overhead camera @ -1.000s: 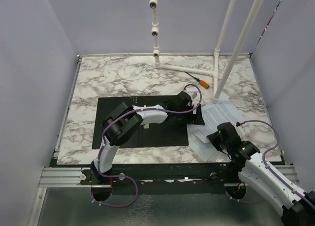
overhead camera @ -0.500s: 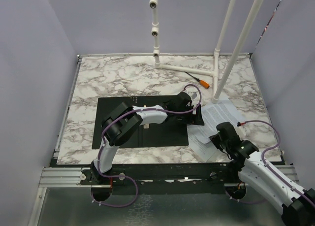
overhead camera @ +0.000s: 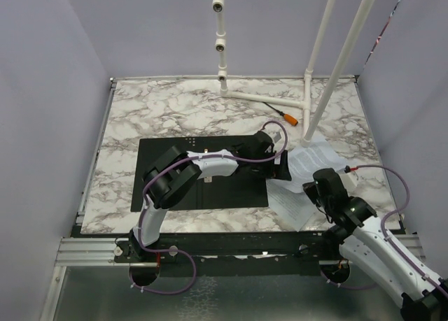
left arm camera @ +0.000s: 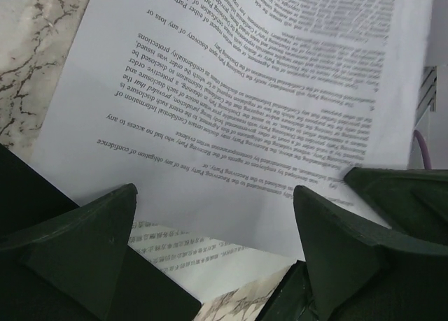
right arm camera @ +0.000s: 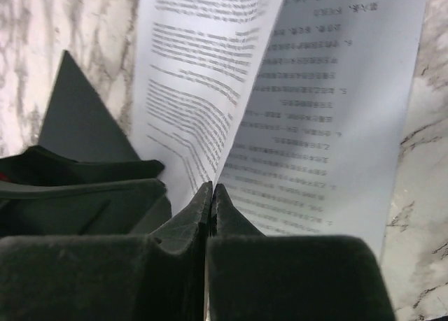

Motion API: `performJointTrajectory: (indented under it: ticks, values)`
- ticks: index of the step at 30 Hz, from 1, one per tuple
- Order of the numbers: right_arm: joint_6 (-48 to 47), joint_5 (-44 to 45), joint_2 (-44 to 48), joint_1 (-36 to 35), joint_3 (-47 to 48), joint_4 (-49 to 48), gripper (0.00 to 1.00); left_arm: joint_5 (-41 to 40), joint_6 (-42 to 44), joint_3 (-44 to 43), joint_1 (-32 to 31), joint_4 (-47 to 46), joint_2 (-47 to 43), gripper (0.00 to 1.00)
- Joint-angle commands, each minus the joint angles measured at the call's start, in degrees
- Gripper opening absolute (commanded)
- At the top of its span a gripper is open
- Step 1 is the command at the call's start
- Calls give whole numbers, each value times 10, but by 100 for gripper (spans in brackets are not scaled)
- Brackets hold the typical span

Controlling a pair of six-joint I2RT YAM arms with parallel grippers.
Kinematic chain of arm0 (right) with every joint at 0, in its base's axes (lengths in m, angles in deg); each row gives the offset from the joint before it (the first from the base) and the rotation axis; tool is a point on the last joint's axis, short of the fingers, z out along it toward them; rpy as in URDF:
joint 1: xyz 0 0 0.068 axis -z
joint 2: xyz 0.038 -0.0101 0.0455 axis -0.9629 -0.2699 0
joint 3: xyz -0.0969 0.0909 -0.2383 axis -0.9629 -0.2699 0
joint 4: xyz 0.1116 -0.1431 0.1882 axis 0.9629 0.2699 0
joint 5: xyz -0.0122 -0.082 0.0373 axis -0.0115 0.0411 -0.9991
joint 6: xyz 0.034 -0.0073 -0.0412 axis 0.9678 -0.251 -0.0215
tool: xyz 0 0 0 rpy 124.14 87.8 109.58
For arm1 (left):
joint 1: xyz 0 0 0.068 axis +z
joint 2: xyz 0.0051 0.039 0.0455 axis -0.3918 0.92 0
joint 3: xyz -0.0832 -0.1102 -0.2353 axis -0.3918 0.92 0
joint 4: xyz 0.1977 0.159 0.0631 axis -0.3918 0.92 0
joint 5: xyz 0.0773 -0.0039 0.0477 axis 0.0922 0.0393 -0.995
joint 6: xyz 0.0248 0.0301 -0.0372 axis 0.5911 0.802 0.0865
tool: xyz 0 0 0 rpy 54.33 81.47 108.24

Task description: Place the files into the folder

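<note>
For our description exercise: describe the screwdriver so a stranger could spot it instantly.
Start at the marble table, then find the white pipe frame at its far edge. Just in front lies the screwdriver, the only thing with an orange handle.

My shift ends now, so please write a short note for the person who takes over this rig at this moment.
Left gripper: open, empty, over the files by the folder's right edge.
Right gripper: shut on one sheet, which curls up off the pile.
Folder: open flat on the table, black inside up, left of the files.
Done: folder opened, one sheet gripped.
Left: all sheets must go into the folder; none is in yet.
</note>
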Motion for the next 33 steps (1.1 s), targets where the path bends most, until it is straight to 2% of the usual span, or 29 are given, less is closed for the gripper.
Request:
performJointTrajectory:
  ticks: [1,10,20,28,33]
  values:
    - [-20,71,28,1,43,67,1,11,13,-5,-6,38,-33,97]
    - [-57,107,73,1,109,123,1,6,16,-23,-5,40,-83,99]
    - [-102,119,95,1,178,147,1,-28,47,-44,5,98,-136,99]
    - [-208,41,61,1,251,96,0,-67,72,-22,38,145,-196,99]
    - [-299,-24,29,1,295,52,1,-81,71,28,72,153,-239,99]
